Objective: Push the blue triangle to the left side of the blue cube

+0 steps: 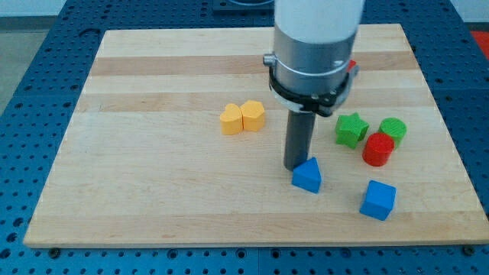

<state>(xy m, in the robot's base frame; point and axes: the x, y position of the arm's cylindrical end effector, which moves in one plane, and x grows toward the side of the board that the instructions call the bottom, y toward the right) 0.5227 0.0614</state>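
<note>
The blue triangle [308, 176] lies on the wooden board, right of the middle and toward the view's bottom. The blue cube [378, 200] sits to its right and a little lower, about a block's width away. My tip [294, 167] is at the triangle's upper left edge, touching or almost touching it. The rod hangs from the large grey arm body above.
A yellow heart [231, 120] and a yellow hexagon-like block [253, 115] sit together left of the rod. A green star [351, 129], a green cylinder [393, 130] and a red cylinder [377, 149] cluster at the right. A red block [353, 67] peeks out behind the arm.
</note>
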